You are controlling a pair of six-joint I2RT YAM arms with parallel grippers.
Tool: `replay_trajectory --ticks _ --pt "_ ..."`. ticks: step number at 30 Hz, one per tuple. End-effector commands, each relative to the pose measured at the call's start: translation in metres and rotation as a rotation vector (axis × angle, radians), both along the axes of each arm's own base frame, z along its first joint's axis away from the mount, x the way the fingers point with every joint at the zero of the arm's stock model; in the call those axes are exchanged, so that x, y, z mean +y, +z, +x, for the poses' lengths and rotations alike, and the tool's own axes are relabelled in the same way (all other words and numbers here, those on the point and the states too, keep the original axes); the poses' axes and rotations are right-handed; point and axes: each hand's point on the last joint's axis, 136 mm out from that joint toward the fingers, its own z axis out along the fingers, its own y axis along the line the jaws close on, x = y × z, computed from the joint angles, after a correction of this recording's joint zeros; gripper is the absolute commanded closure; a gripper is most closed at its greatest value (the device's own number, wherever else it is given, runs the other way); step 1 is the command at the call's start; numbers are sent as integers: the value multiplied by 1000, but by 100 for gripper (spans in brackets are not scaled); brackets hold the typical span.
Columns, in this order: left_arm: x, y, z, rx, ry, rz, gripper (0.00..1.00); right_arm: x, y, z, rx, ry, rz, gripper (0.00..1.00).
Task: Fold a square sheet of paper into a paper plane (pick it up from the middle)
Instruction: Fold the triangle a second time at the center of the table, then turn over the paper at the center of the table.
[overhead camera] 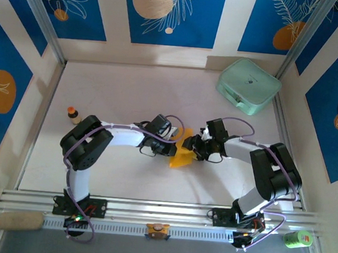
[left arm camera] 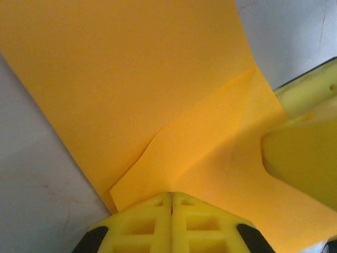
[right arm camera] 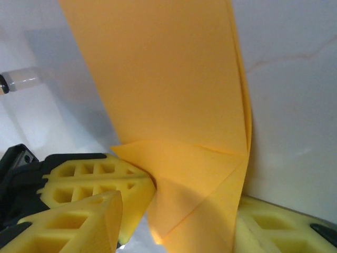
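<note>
The square sheet of paper (overhead camera: 182,157) is orange-yellow, folded into layers with diagonal creases, and stands up off the table between both grippers. My left gripper (overhead camera: 175,143) is shut, its yellow fingertips pinching a folded edge of the sheet (left arm camera: 131,79); in the left wrist view the closed tips (left arm camera: 171,196) meet at the paper's edge. My right gripper (overhead camera: 192,148) is open, and the sheet (right arm camera: 168,79) hangs between its two spread fingers (right arm camera: 176,234) without being clamped. One right finger (left arm camera: 305,158) appears beside the paper. The left fingers (right arm camera: 105,182) hold the sheet's corner.
A mint-green rounded case (overhead camera: 248,86) lies at the back right. A small brown orange-capped bottle (overhead camera: 73,115) stands at the left by the left arm. A green roll (overhead camera: 298,238) and a beige object (overhead camera: 19,220) rest on the front rail.
</note>
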Motion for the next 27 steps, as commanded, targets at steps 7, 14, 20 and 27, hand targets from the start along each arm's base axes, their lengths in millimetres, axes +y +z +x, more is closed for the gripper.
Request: replay_trajectory --ticks 7,14,20,27 --pt "19 -11 -12 47 20 69 99 0 -5 8 5 -3 42 52" --pt "15 -7 -10 46 23 48 99 -5 -11 6 7 -19 53 63" --pt "14 -5 -9 43 25 43 98 -7 -15 7 6 -24 54 73" --pt "13 1 -7 22 29 34 97 -6 -12 7 -5 -14 77 89"
